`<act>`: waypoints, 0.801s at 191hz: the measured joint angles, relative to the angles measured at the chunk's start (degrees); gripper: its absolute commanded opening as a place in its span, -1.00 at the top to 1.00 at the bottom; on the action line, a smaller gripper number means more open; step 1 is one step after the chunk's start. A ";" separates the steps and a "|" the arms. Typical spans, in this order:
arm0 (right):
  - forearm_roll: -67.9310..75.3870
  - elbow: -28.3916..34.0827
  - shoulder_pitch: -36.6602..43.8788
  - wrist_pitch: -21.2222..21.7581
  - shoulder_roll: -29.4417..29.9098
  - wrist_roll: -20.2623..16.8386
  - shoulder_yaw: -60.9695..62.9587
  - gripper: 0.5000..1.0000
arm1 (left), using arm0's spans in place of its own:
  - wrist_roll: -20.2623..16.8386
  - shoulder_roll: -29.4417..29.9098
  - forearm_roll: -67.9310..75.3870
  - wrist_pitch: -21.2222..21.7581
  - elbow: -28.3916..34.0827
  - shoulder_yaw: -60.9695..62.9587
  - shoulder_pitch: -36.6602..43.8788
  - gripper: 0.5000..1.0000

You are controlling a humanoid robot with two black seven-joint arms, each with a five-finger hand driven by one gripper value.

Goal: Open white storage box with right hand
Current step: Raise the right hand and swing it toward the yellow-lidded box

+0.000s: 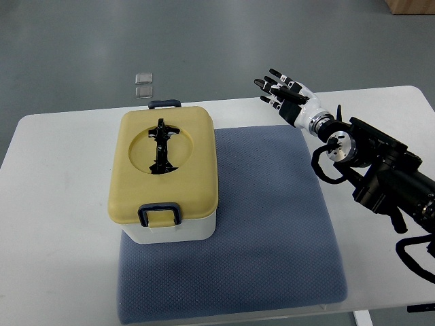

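The white storage box [175, 229] stands on the left part of a blue-grey mat [272, 224]. Its yellow lid [163, 170] is down, with a black folding handle [162, 146] lying flat in a round recess on top. A dark latch [160, 214] sits at the near edge and another [165, 104] at the far edge. My right hand [280, 89] hovers over the table's far edge, well to the right of the box, fingers spread and holding nothing. Its black arm [380, 166] comes in from the right. The left arm does not show.
The white table [54, 224] carries the mat. Two small clear squares [143, 84] lie on the grey floor beyond the table's far edge. A brown box corner [411, 5] shows at the top right.
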 measured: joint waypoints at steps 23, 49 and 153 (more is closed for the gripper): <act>-0.76 0.00 0.00 0.00 -0.06 0.03 0.00 -0.73 | -0.01 0.00 -0.06 0.19 0.07 -0.09 0.00 -1.00; -2.25 0.00 0.07 0.00 -0.06 0.33 0.02 -0.73 | -0.09 0.00 -0.10 0.27 0.22 -0.29 0.00 -1.00; -14.05 0.01 2.42 -0.05 -0.90 3.37 -0.27 -0.71 | -0.09 0.00 -0.18 0.28 0.05 -0.77 -0.03 -1.00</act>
